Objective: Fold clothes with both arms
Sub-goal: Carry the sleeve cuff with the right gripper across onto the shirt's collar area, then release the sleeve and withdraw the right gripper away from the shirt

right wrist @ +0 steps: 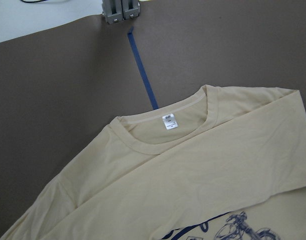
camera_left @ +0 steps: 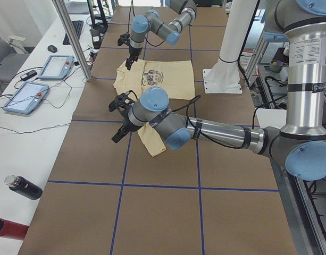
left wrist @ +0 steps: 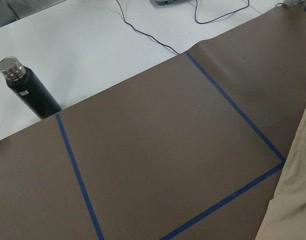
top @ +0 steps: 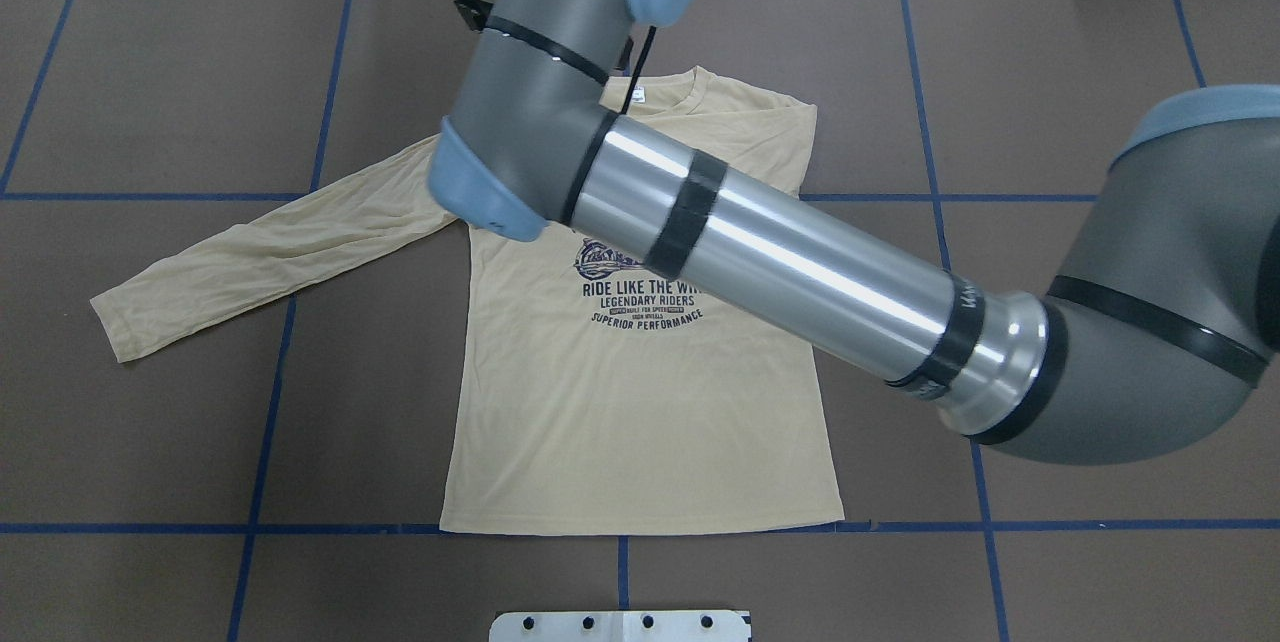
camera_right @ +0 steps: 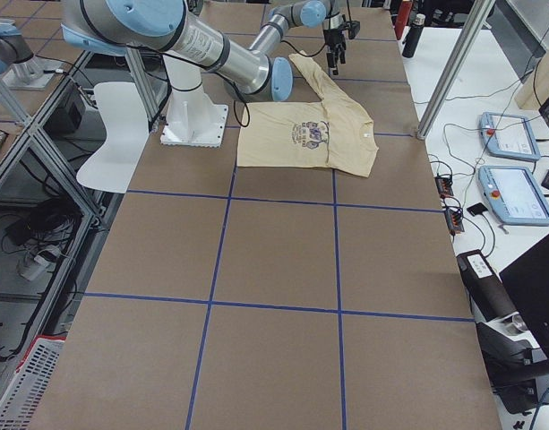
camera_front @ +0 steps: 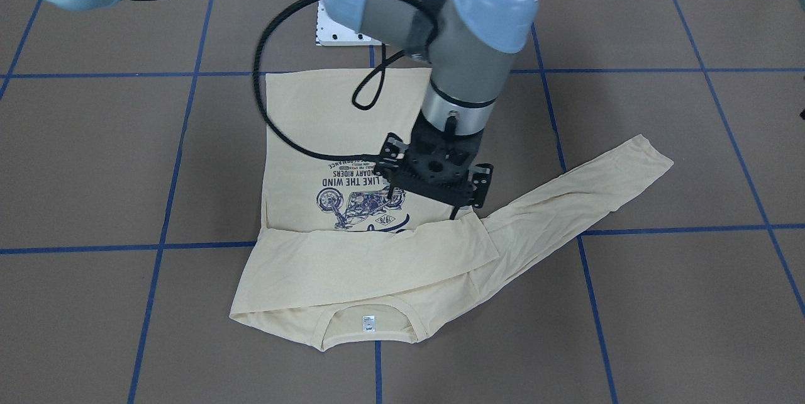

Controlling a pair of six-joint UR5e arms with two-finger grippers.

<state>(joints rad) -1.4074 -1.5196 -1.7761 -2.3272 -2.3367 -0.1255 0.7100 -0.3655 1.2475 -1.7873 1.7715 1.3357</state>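
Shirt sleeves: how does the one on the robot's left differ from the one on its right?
The left-side sleeve lies stretched out, angled away from the body; the right-side sleeve is folded across the chest. The left-side sleeve rests on the table; the right-side sleeve overlaps the edge of the motorcycle print. Both are cream and lie flat.

The right arm (top: 780, 262) and left arm (camera_left: 221, 132) are silver-grey tubes with light-blue joint caps (camera_front: 497, 7) and black bands. A black cable (camera_front: 255, 70) loops down to the right arm's black, ridged gripper (camera_front: 421, 202).
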